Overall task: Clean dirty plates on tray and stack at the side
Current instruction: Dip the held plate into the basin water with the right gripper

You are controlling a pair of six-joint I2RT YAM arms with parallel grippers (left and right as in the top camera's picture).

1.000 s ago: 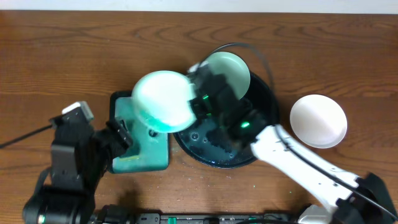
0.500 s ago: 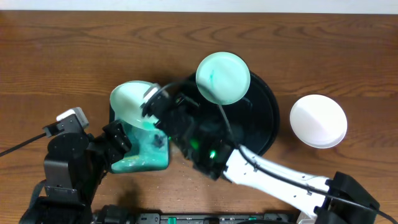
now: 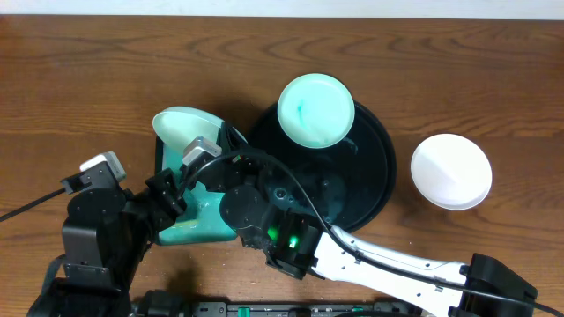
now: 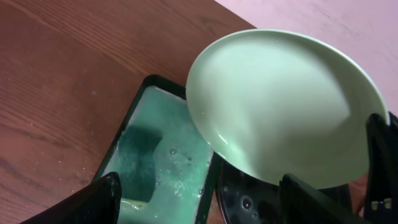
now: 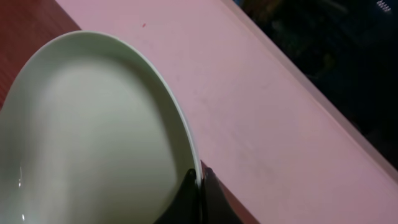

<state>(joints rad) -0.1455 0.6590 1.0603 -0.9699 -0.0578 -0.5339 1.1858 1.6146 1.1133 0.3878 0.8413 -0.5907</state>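
- Overhead, the table (image 3: 88, 70) carried the black tray (image 3: 377, 189) at centre and a green tray (image 3: 198, 227) at lower left.
- One white plate (image 3: 451, 171) sat at right, seemingly finished; a smeared plate (image 3: 315, 110) lay on the black tray's upper rim, uncleaned.
- The third plate (image 3: 179, 132) hung over the green tray, its rim pinched by the right tool (image 5: 199, 183), likely mid-wash.
- The left tool (image 4: 199, 190) stood spread, empty.

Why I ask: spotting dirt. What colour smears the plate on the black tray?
Teal, across the pale mint plate; clearest in the overhead view.
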